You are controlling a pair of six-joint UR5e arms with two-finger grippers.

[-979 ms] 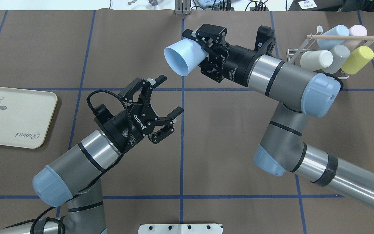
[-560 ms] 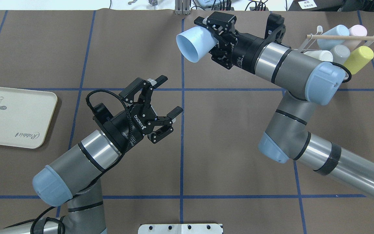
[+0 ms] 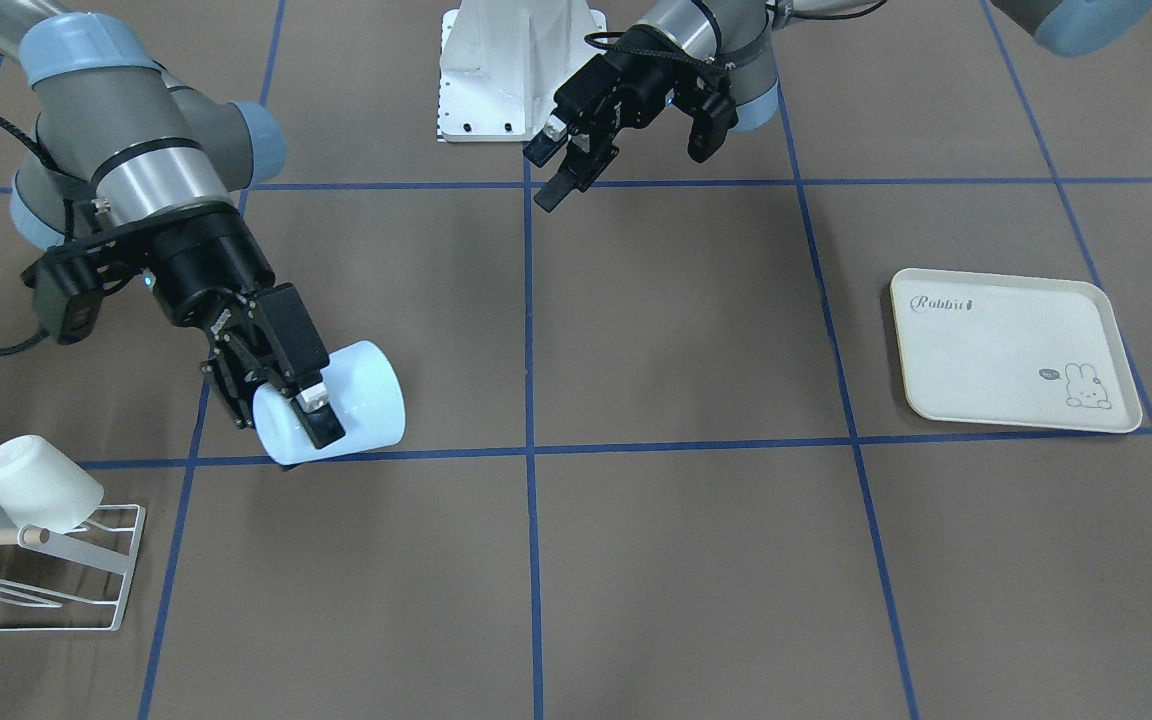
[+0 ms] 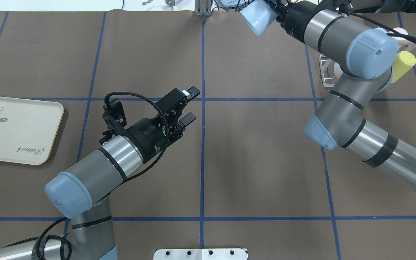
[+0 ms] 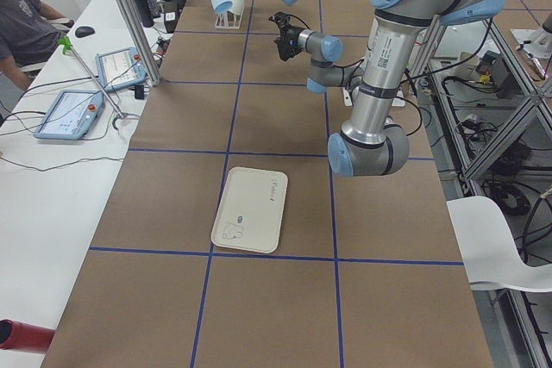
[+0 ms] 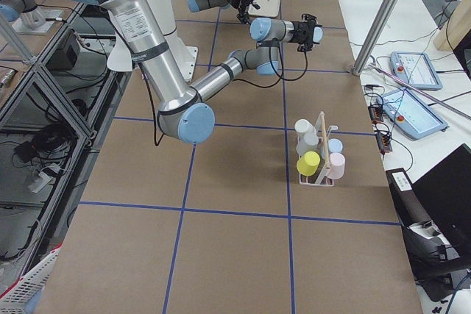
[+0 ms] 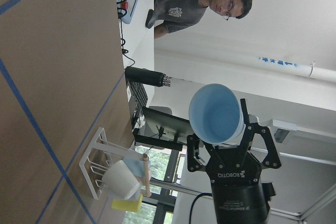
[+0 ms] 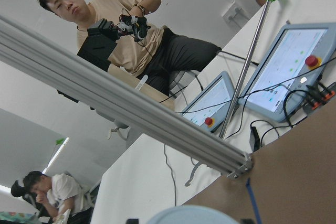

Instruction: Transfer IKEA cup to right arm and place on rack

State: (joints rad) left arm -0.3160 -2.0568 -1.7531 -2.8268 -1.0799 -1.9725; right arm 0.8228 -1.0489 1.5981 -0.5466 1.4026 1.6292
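My right gripper [image 3: 311, 410] is shut on a light blue cup [image 3: 346, 395] and holds it on its side above the table. In the overhead view the cup [image 4: 256, 20] is at the far edge, left of the white wire rack [image 4: 325, 70]. The left wrist view looks into the cup's open mouth [image 7: 216, 114], with the rack [image 7: 97, 163] below it. My left gripper [image 4: 190, 104] is open and empty near the table's middle, apart from the cup. The rack [image 3: 86, 570] carries several cups under its wooden dowel.
A cream rabbit-print tray [image 4: 16, 130] lies on the robot's left side. A yellow cup [image 4: 403, 65] and others sit on the rack, partly hidden by my right arm's elbow [image 4: 368, 54]. Operators sit past the far table edge [image 8: 131, 35].
My right arm has carried the blue cup farther and to the right, toward the rack. My left gripper has rolled about its wrist, stayed open and moved slightly lower.
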